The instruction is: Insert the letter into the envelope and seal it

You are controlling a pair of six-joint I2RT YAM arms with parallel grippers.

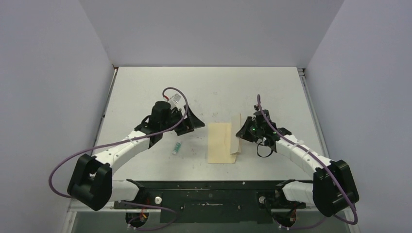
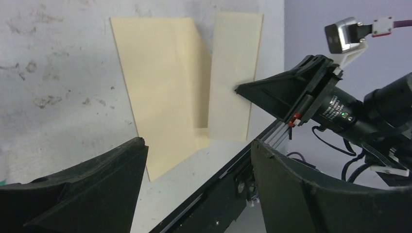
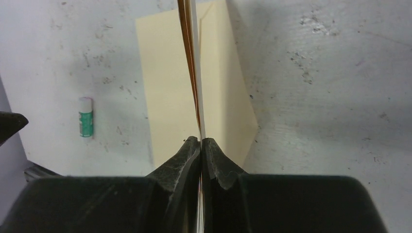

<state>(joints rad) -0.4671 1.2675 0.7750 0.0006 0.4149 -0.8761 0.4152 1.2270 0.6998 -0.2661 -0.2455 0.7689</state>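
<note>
Overhead view of a grey, scuffed bench (image 1: pixel 145 92), with my two arms reaching in from its near edge. The envelope (image 1: pixel 219 143), plain pale tan, lies flat near the middle of the bench, between my two pincers.

My right pincer (image 3: pixel 200 141) is pressed together on a thin sheet that I take to be the letter (image 2: pixel 235 73). I cannot be sure, because its printed border does not show from any angle. The sheet stands on edge along the envelope's right side. From the right wrist it appears only as a narrow edge, with brownish-orange and white lines running up from my fingertips. The envelope's pale paper is visible on both sides of it. From the left wrist the same sheet shows a plain, pale, rectangular face, close against the envelope's right edge. The black tip of the right pincer meets its far long edge about halfway along.

My left pincer (image 2: pixel 197 143) is spread wide and holds nothing. It sits to the left of the envelope, apart from it, with its fingers pointing toward the paper.

A small white and green glue stick (image 1: pixel 177 148) lies on its side on the bench. It is left of the envelope, not touching it, and just nearer to me than the left pincer.
</note>
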